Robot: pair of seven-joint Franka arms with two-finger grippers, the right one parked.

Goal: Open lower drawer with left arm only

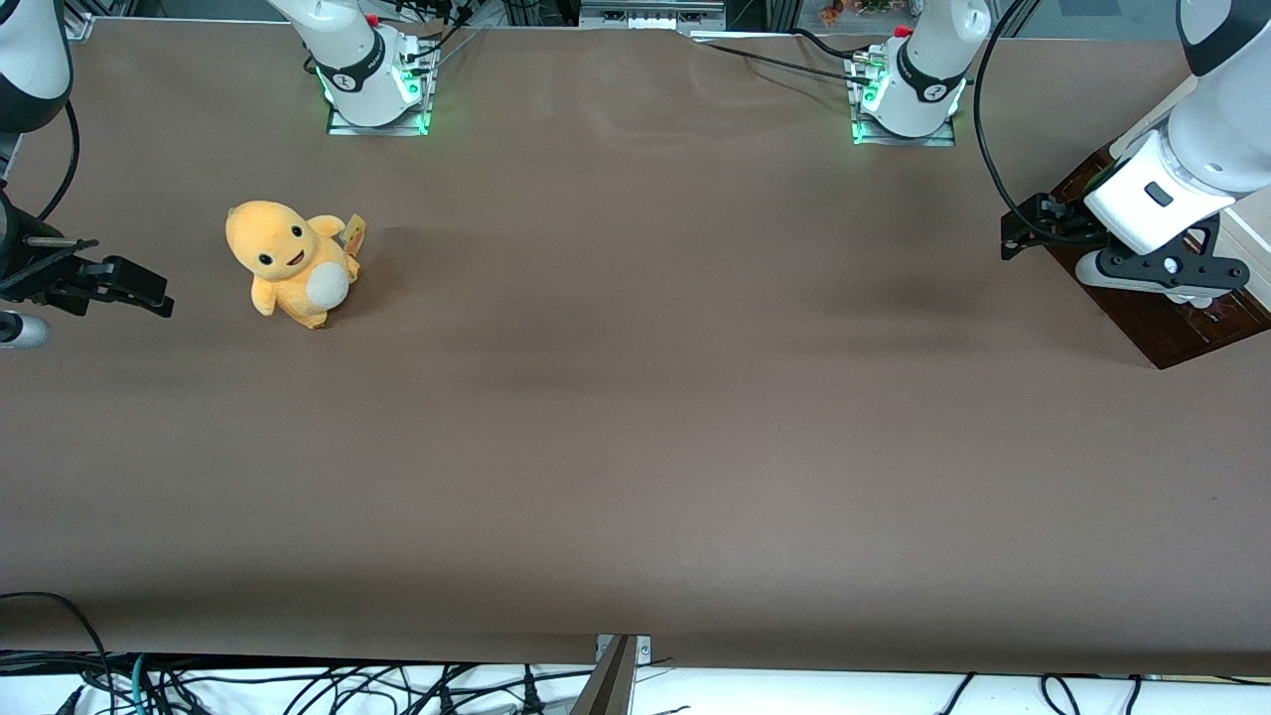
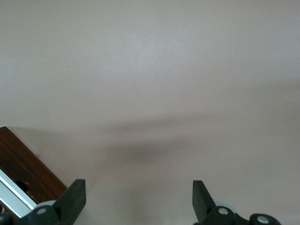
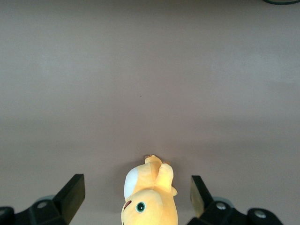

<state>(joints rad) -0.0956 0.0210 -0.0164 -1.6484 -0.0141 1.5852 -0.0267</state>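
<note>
A brown table (image 1: 635, 417) carries a dark wooden cabinet (image 1: 1162, 318) at the working arm's end, its lower drawer (image 2: 14, 197) showing only a pale handle strip. The left arm (image 1: 1206, 129) bends down over the cabinet, its gripper (image 2: 138, 199) hovering above it with fingers (image 2: 75, 199) spread wide, holding nothing. A yellow plush toy (image 1: 291, 262) sits toward the parked arm's end.

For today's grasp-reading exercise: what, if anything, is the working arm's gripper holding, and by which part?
Nothing. The gripper hangs with jaws wide apart over bare table, beside the dark wooden drawer unit, not touching its handle.

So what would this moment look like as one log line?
gripper: open, above dark wooden cabinet | lower drawer: not visible as opened | plush toy: toward parked arm's end
</note>
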